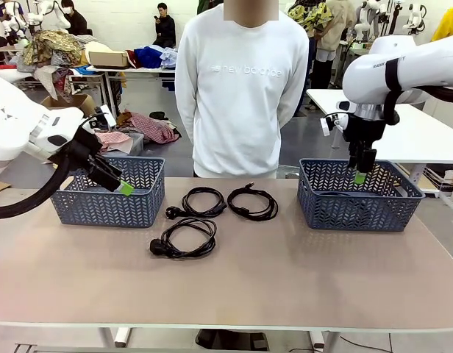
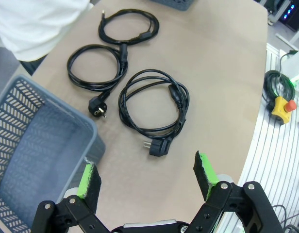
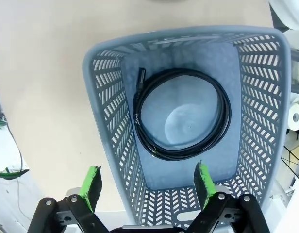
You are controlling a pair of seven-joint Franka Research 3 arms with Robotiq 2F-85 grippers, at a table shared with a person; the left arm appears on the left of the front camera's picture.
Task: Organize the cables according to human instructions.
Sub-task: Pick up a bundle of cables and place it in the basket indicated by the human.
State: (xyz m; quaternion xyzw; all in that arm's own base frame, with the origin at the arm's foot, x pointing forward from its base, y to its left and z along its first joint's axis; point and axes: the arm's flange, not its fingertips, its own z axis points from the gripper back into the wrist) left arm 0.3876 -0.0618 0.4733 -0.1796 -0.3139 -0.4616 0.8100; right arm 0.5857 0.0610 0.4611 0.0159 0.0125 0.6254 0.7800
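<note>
Blue-grey lattice plastic formed both baskets on the tan table (image 1: 285, 287). One cable (image 3: 139, 114) lay coiled flat on the floor of the right basket (image 1: 359, 206), its ring reaching almost from side wall to side wall, with a slim straight plug at one edge. The right gripper (image 3: 147, 177) hung above that basket's end, pointing down into it, fingers spread wide with nothing between them. Three other coils lay on the table between the baskets: the near cable (image 2: 177, 95) on the robot's side with an angled plug, and behind it the middle cable (image 2: 71, 68) and far cable (image 2: 145, 34) just beside each other, in front of the standing person (image 1: 240, 95). The left gripper (image 2: 144, 170) hovered tilted at the corner of the left basket (image 1: 109, 209) nearest those coils, released and holding nothing
</note>
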